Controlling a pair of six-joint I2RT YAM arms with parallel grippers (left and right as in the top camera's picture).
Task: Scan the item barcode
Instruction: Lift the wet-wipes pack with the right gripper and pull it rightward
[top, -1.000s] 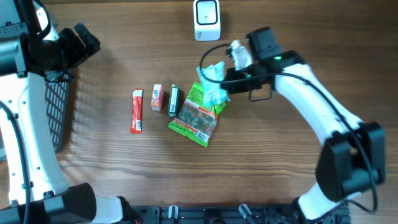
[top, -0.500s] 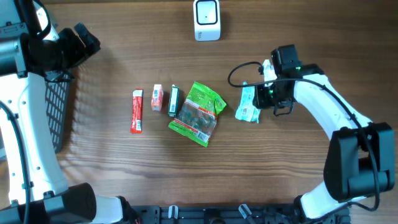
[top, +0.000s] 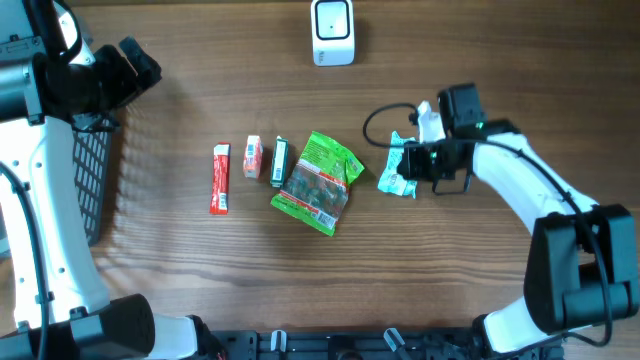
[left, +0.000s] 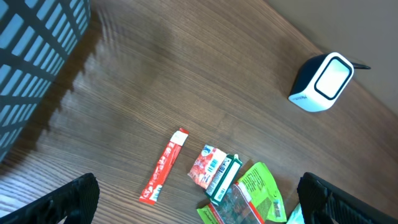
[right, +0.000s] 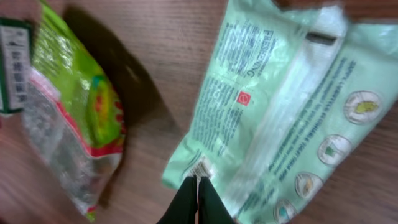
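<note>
Pouch: mint-green pouch (top: 397, 172) is by the right claw, just right of the green snack bag (top: 320, 182) and well apart from the scanner (top: 332, 32), which stands at the far edge.
Right claw: right claw (top: 412, 165) is clenched tight, and in the wrist view its tips meet at the pouch's lower corner. I cannot tell whether any film is nipped between them.
Left claw: left claw (top: 138, 62) hangs released and spread wide, far off by the black basket (top: 95, 190) and out of the way.
Barcode: small striped patch that looks like the barcode (right: 200, 168) sits right beside the tips, on the face turned up.
Grip, as I judge it: a corner pinch on slack film will let the pouch droop and twist. A bite further in along the edge, clear of the barcode, seems steadier.
Presenting: the striped patch should end up facing the scanner's window, flat and unwrinkled, with the claw not covering it.
Risk: dragging the pouch could nudge the snack bag, so moving it lifted clear looks safer.
</note>
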